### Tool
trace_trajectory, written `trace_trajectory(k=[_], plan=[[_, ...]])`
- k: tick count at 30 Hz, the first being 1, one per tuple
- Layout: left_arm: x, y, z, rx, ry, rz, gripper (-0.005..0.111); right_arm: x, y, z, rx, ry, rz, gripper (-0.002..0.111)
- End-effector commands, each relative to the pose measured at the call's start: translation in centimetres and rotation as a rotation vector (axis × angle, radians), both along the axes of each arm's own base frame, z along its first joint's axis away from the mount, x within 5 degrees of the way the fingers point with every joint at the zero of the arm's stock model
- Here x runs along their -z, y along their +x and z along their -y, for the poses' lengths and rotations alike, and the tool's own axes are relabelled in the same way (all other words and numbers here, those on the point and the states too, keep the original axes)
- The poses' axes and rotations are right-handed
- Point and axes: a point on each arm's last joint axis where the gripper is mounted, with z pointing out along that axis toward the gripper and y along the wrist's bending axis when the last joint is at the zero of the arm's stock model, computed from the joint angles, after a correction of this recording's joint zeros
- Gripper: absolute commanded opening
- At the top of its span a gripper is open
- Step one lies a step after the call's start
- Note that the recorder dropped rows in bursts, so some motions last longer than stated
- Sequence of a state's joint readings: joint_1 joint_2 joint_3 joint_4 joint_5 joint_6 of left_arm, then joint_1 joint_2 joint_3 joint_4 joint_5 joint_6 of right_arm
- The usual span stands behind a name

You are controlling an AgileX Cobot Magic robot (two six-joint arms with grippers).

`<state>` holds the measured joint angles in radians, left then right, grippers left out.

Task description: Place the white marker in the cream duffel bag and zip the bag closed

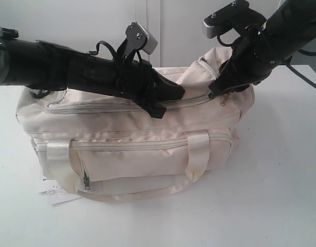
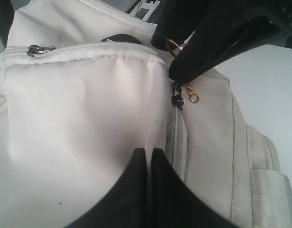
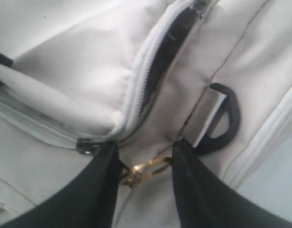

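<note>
Exterior view: cream duffel bag [image 1: 137,149] lies on tabletop [image 1: 281,180], left tool [image 1: 168,100] on its top, right tool [image 1: 217,92] at its right end; white marker unseen, presumably inside. Left wrist: left tool [image 2: 149,156] shut against fabric. Right wrist: right tool [image 3: 146,152] half-wide astride gold clasp [image 3: 146,168]; zipper gap [image 3: 164,52] open, zipping unfinished.

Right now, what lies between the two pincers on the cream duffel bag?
In the left wrist view: a zipper stretch on the cream duffel bag, running from the left pincer to a dark slider and gold clasp by the right pincer.
</note>
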<state>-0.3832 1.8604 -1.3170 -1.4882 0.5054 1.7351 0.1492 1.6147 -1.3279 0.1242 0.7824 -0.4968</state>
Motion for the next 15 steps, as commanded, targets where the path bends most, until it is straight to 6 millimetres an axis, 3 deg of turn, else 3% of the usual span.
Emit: trace_trajectory(k=[1,15], plan=[[-0.62,-0.28,0.07,0.014,-0.023,-0.001,0.0,-0.46,0.18,0.75,0.027,-0.072,0.057,0.0],[-0.68,-0.43,0.16,0.032,-0.031,-0.005,0.0,-1.17,0.95,0.93,0.073,-0.063,0.159,0.0]])
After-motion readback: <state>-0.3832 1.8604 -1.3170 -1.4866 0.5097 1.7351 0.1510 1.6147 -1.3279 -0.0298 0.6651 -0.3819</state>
